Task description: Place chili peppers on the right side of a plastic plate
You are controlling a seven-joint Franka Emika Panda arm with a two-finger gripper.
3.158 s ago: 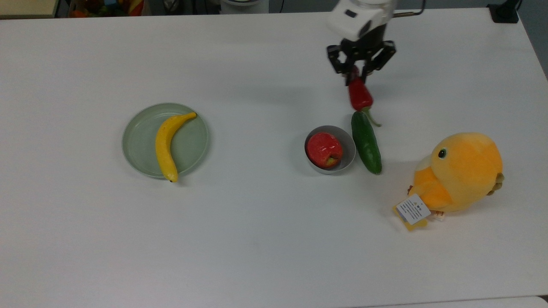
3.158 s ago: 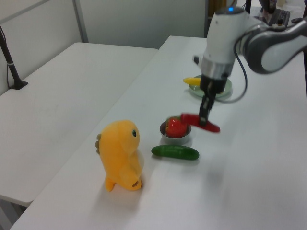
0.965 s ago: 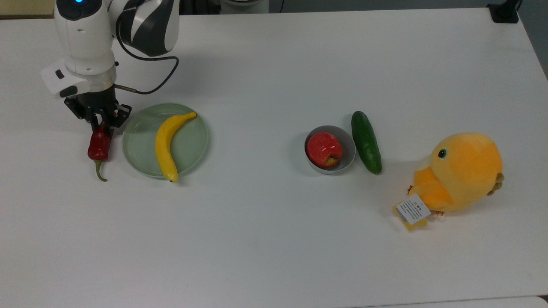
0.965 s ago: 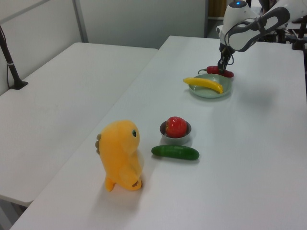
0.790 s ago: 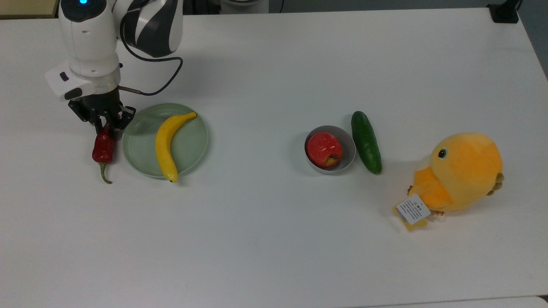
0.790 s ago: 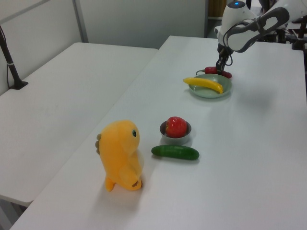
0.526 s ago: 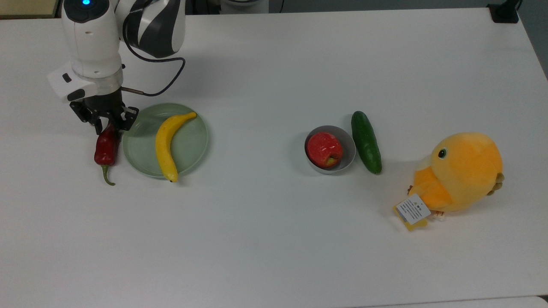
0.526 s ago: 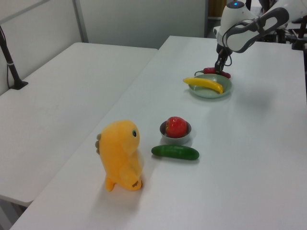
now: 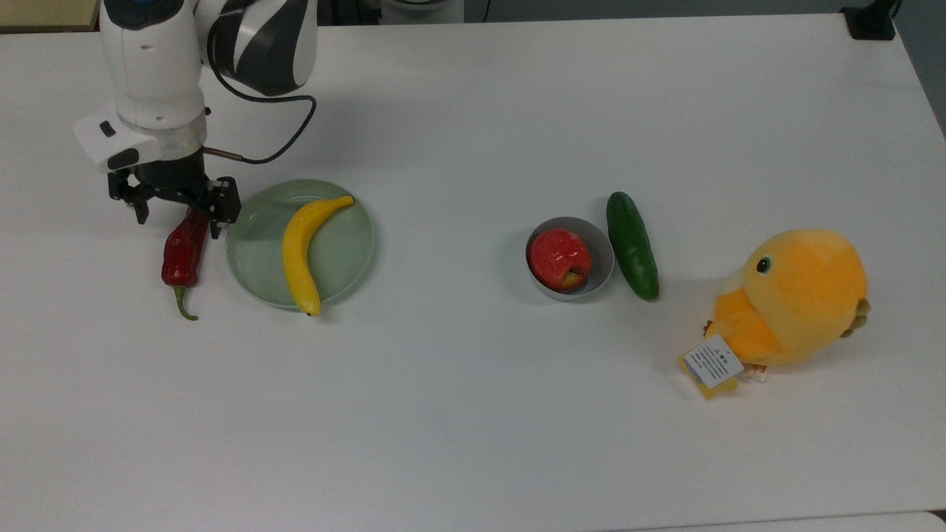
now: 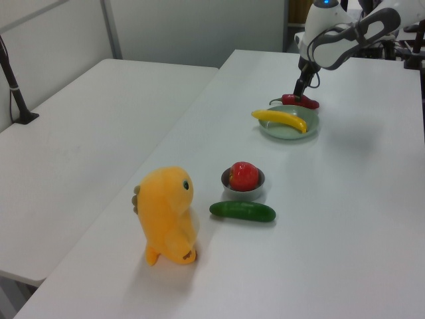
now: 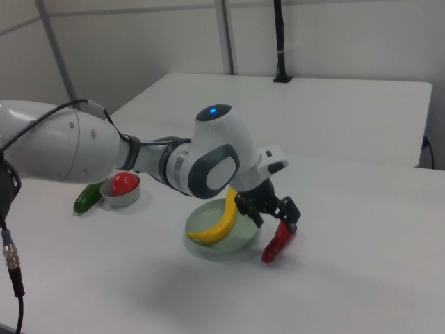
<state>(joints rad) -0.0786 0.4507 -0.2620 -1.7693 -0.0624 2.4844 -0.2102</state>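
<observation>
Pincer [image 9: 174, 209] wide open, pointing straight down, right above the fat top end of the chili pepper [image 9: 182, 251]. Chili pepper flat on the counter [image 9: 473, 414], long way running from 12 o'clock to 6 o'clock in the top view, green stem at 6. Just beside it at 3 o'clock, the plate [image 9: 255, 255], with a banana [image 9: 304, 247] lying across it. Looks let go and set down. Next, probably, straight up and away, with no bump to the plate.

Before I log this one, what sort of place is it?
Probably a robotics lab or office test room: plain white tables pushed together, partition walls, and staged props such as a plush chick and a banana.
</observation>
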